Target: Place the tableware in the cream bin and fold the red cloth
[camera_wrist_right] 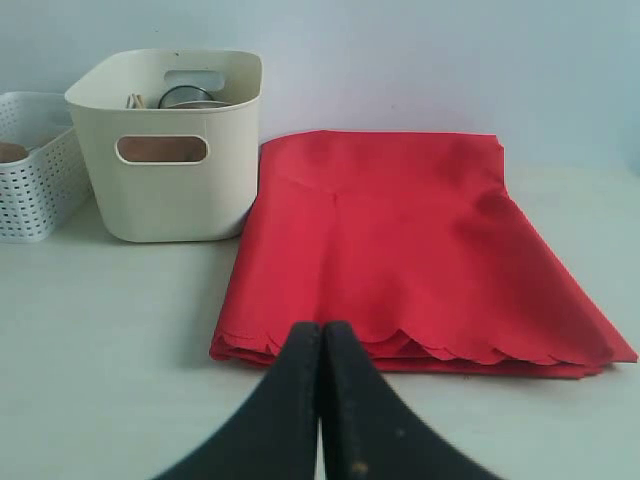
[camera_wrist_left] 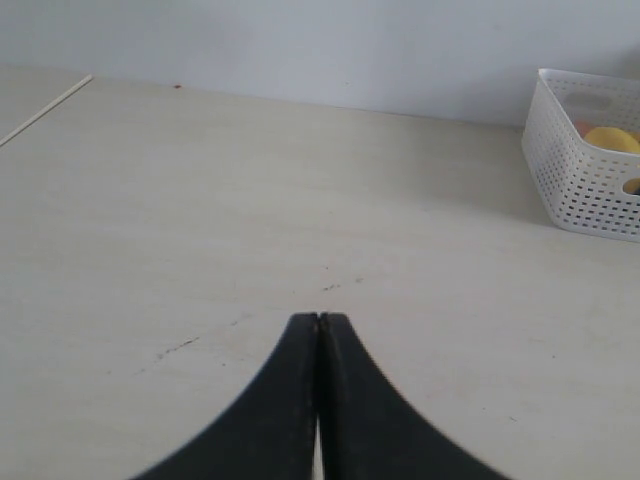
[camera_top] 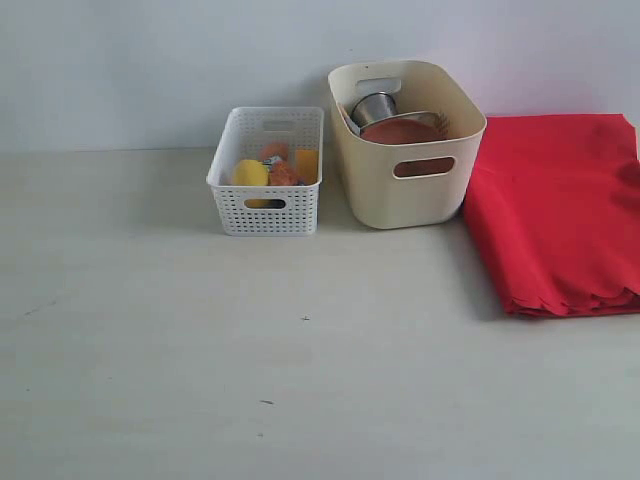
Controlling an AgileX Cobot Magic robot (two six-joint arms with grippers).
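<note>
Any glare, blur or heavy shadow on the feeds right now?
Exterior view: soft even light, no glare, faint shadow beside the cream bin, red cloth cropped at the frame edge. Left wrist view: left pincer a dark shape, table sharp. Right wrist view: right pincer dark too, cloth crisp.

A pale wood-grain table (camera_top: 300,380) carries three things in a row near the back wall: a low white perforated plastic basket (camera_top: 266,205), a taller smooth cream plastic bin (camera_top: 400,190) just beside it, and a folded bright red cloth (camera_top: 560,210) with a scalloped edge.
</note>
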